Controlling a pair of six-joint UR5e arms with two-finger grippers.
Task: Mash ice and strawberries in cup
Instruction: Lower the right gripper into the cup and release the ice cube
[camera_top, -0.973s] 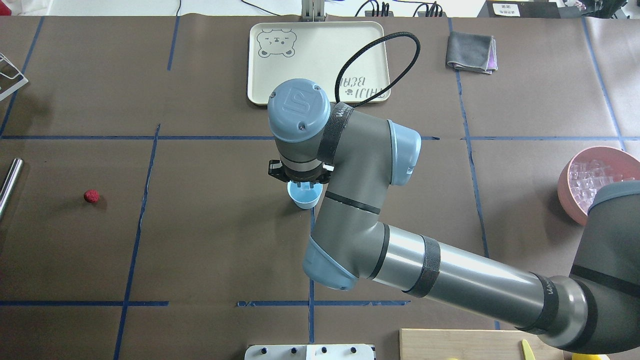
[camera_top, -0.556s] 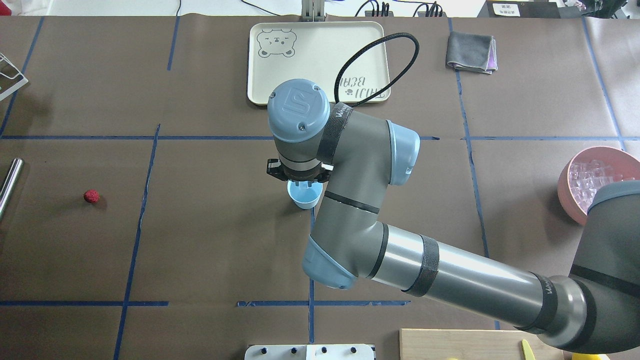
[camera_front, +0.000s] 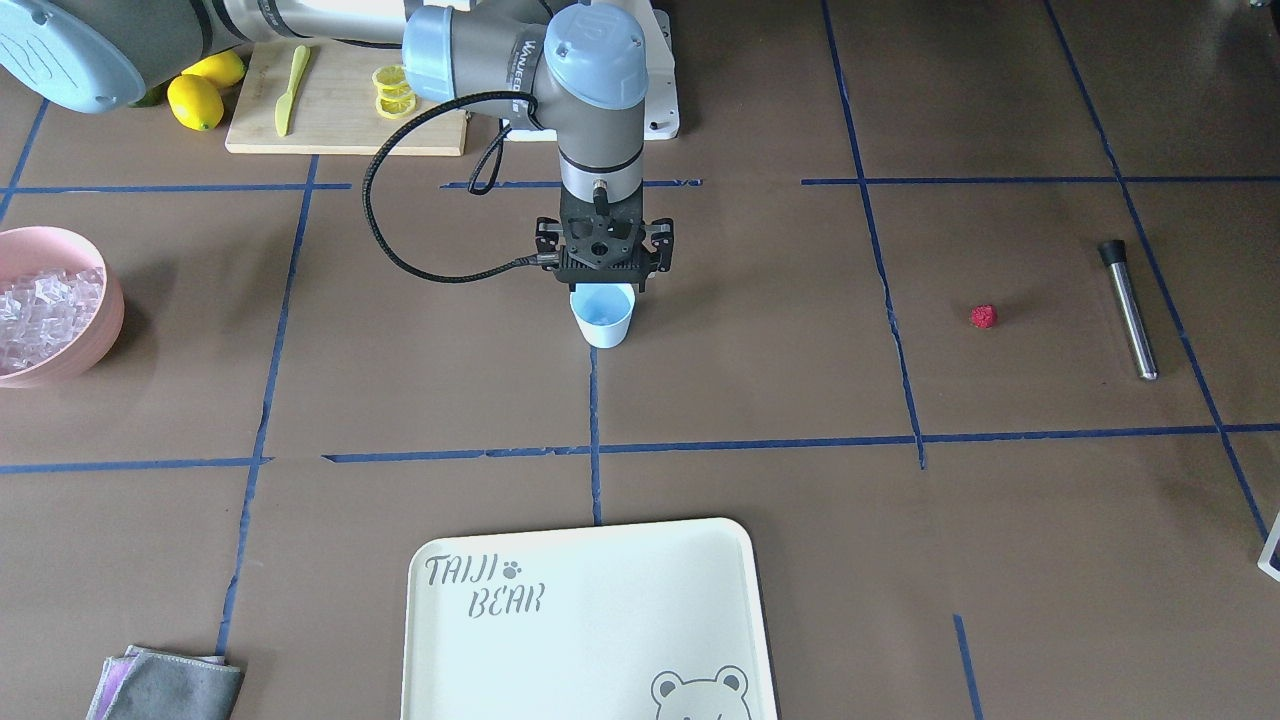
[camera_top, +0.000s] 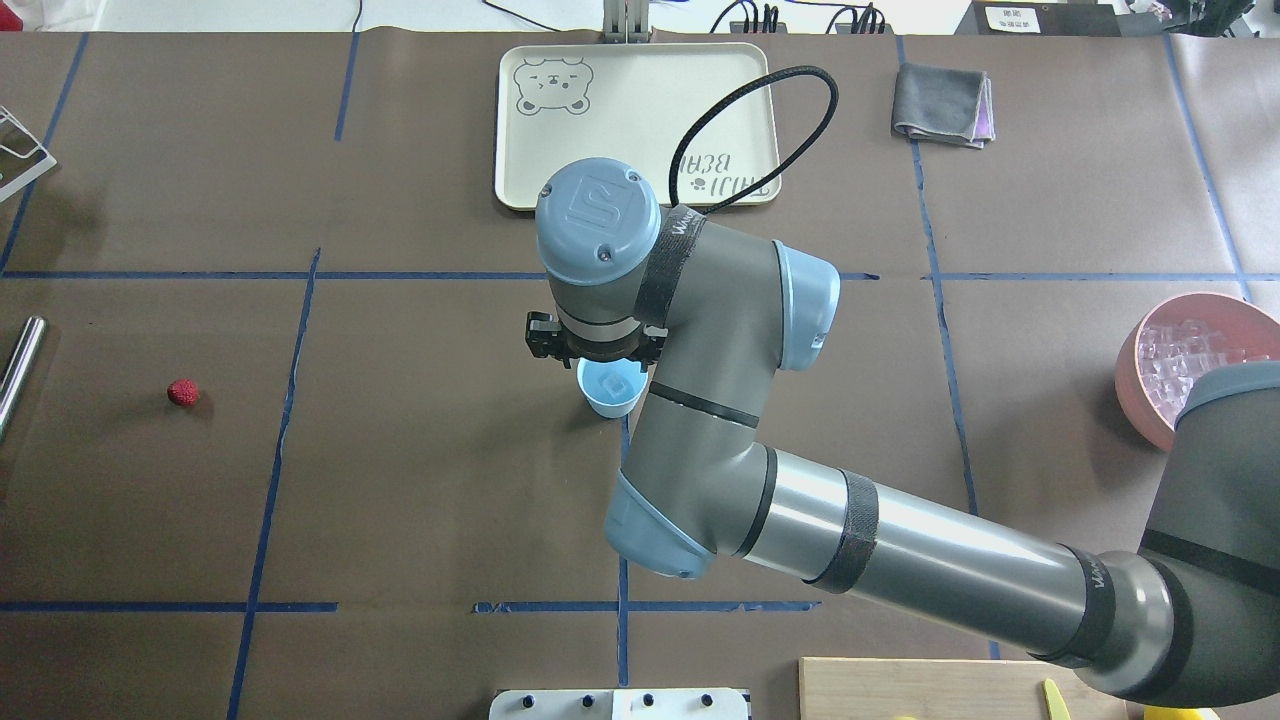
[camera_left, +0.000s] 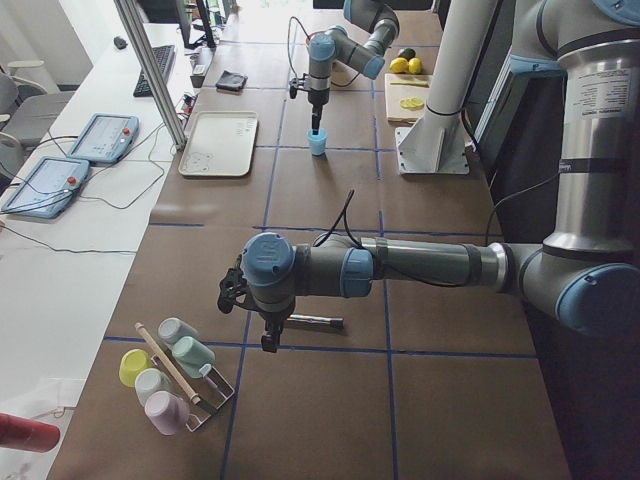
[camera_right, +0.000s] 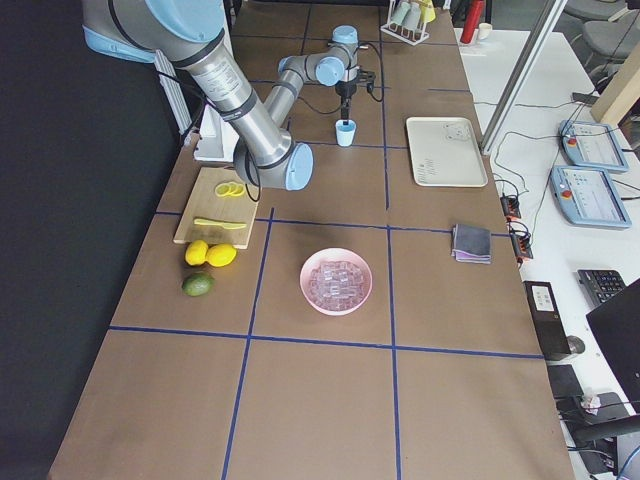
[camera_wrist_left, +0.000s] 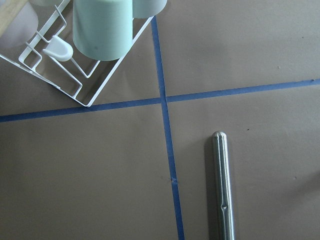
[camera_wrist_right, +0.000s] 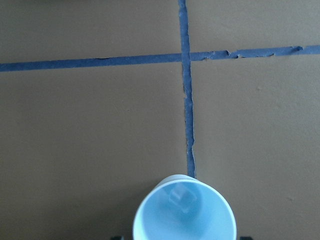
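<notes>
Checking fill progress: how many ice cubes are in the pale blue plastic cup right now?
1. One clear ice cube lies inside the small pale blue plastic cup. The right wrist view crops the cup's near edge, so another may be hidden.

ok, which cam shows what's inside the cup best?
Right wrist-mounted: it looks straight down into the cup, with one ice cube on its bottom. Overhead shows the cup partly under the right arm; front and side views show it small, contents unreadable.

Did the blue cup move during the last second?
No. The cup still stands at the upper end of the same blue tape line, exactly as before.
</notes>
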